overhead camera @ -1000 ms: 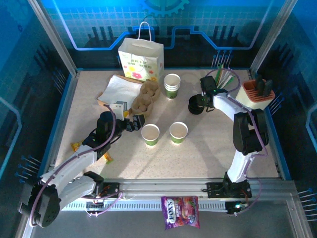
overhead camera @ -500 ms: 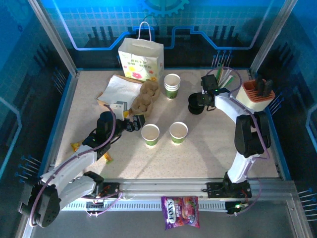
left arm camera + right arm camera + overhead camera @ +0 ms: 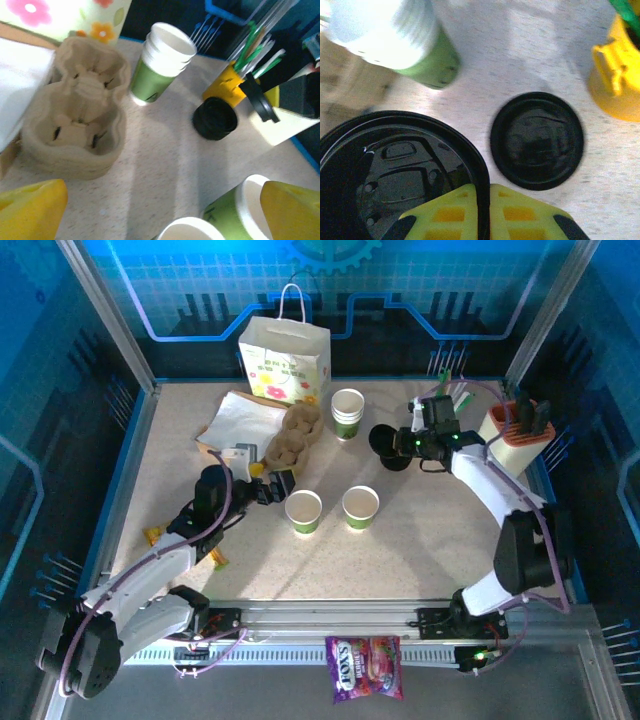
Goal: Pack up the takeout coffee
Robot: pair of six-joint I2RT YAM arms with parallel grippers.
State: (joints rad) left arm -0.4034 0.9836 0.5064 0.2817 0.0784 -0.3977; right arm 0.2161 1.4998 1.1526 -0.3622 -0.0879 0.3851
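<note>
**Right wrist view:** black lid (image 3: pixel 395 170) cut off by the left and bottom edges. Cup stack (image 3: pixel 390 37) blurred, washed out and cut off at the top. Yellow straw cup (image 3: pixel 615 85) cut off at the right edge.

**Left wrist view:** left open cup (image 3: pixel 182 231) and right open cup (image 3: pixel 232 210) cut off at the bottom. Flowered bag (image 3: pixel 65 12) cut off at the top.

**Top view:** bag lettering too small to read.

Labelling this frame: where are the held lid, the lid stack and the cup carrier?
held lid (image 3: pixel 395 175), right wrist view, top face.
lid stack (image 3: pixel 536 140), right wrist view, top centre.
cup carrier (image 3: pixel 75 107), left wrist view, middle divider.
</note>
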